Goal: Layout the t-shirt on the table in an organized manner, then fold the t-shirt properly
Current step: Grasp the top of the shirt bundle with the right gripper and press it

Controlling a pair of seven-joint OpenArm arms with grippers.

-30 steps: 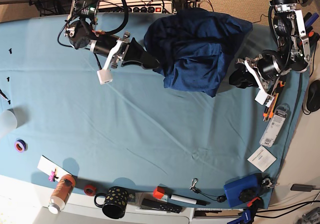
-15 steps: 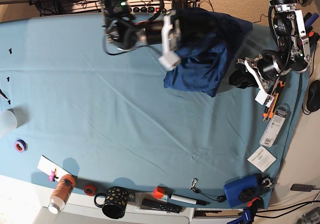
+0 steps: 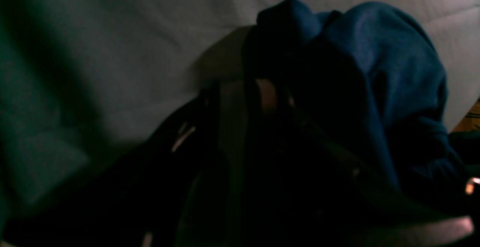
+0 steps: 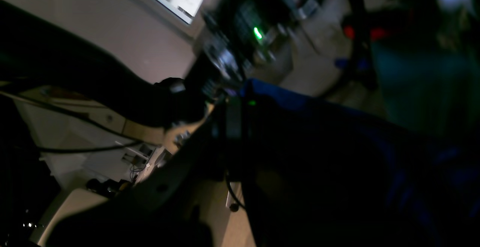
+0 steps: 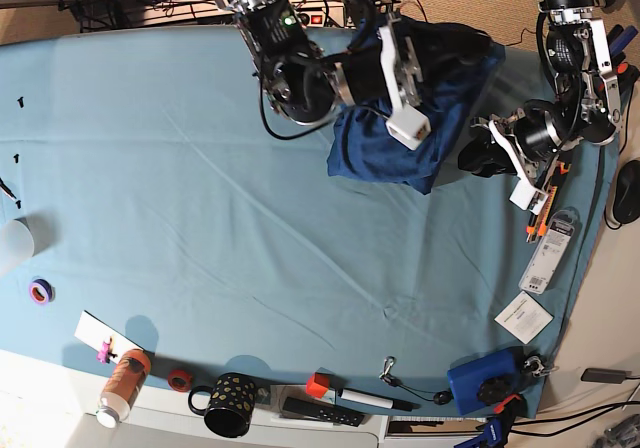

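Lying bunched at the far edge of the table (image 5: 200,268), the t-shirt (image 5: 400,143) has the right gripper (image 5: 425,63) over it, jaws closed on its fabric; the left gripper (image 5: 478,158) sits beside it, grip unclear.

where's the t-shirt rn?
Base view: the t-shirt lies bunched at the table's far edge, right of centre, between the two arms.

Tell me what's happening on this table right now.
A two-armed robot is working on a dark blue t-shirt bunched at the far edge of the teal table. The right gripper is shut and raised over the heap with cloth hanging beneath it. The left gripper sits at the heap's other side. Nothing is laid flat yet.
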